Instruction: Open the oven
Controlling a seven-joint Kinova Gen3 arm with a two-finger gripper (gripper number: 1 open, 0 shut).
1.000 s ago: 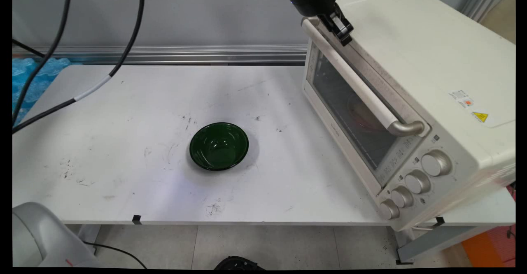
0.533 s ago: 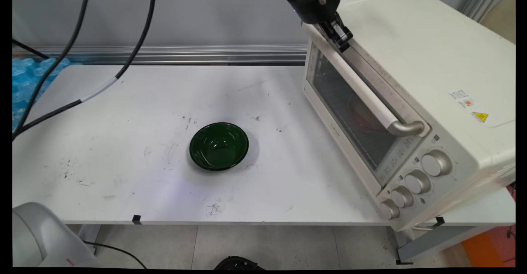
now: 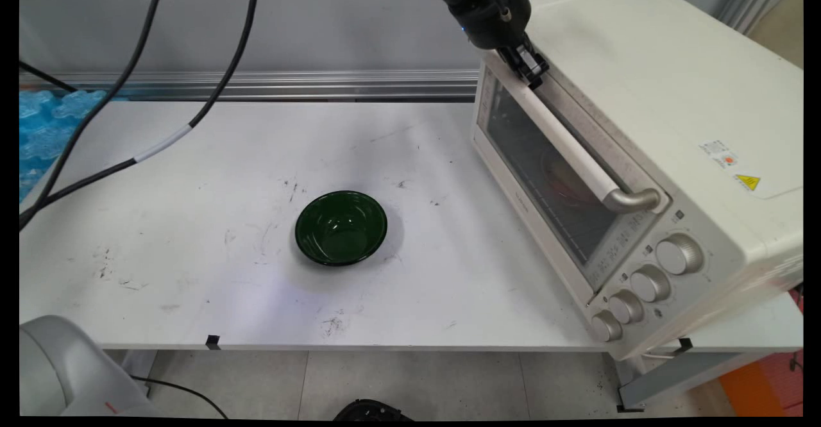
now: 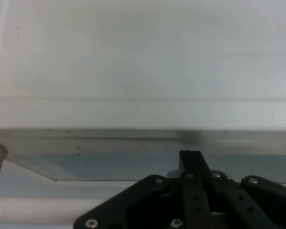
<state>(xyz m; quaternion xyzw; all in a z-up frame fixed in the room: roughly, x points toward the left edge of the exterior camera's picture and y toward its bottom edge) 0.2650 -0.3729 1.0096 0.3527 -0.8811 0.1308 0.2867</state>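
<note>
Black and pressed together, the tool point(image 3: 531, 71) is seen at the far end of the toaster oven's point(image 3: 641, 158) door handle point(image 3: 564, 142), whose long axis runs toward the near knobs point(image 3: 648, 283), well apart from the green bowl point(image 3: 341, 227) on the desk point(image 3: 192, 234).

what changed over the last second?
The gripper eased down and slightly left along the far end of the oven handle, closer to the door. Its jaws look closed together. Cables swung right. Oven, its shut door and green bowl stayed put.
</note>
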